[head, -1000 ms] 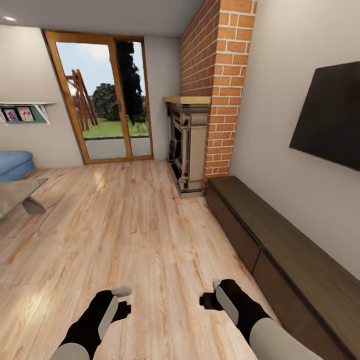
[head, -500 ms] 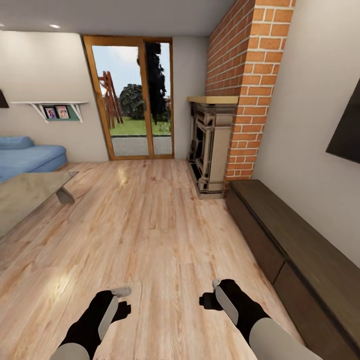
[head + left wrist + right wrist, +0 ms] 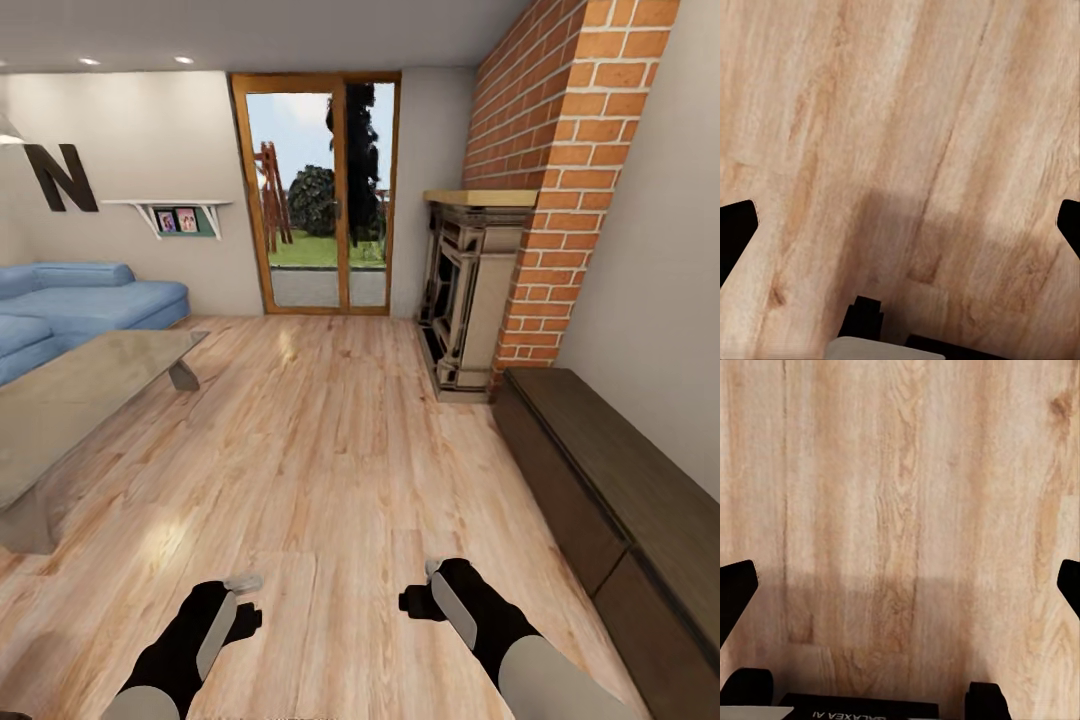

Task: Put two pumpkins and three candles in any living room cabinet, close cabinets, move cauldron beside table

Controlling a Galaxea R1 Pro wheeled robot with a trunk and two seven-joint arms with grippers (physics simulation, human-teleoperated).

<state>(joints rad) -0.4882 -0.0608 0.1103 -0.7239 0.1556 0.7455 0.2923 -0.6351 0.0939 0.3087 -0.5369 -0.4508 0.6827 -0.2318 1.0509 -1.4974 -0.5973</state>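
Beside the brick chimney (image 3: 570,190) sits the grey fireplace (image 3: 468,290), and just past it, along the same wall, runs the long dark cabinet (image 3: 610,480). Its drawers look shut, with no gap showing along the front. Across the wooden floor (image 3: 330,450) from the cabinet stands the low grey desk (image 3: 70,400), with the blue sofa (image 3: 80,305) behind it. No pumpkins, candles or black pot can be seen from here, so I think the robot is looking around the room for them.

Both arms hang low in front of the body, over bare floor. That seems a safe way to carry them while rolling, since nothing is close enough to bump. The left gripper (image 3: 243,600) holds nothing, and its fingers (image 3: 736,232) sit far apart at the sides of the wrist picture, with only floorboards between them. The right gripper (image 3: 420,595) is the same: wide fingers (image 3: 735,596) and nothing held.

Between the desk and the cabinet the floor is wide and open, all the way to the glass door (image 3: 320,200). The desk's sharp corner and the cabinet's long front edge are the things to stay away from when turning.
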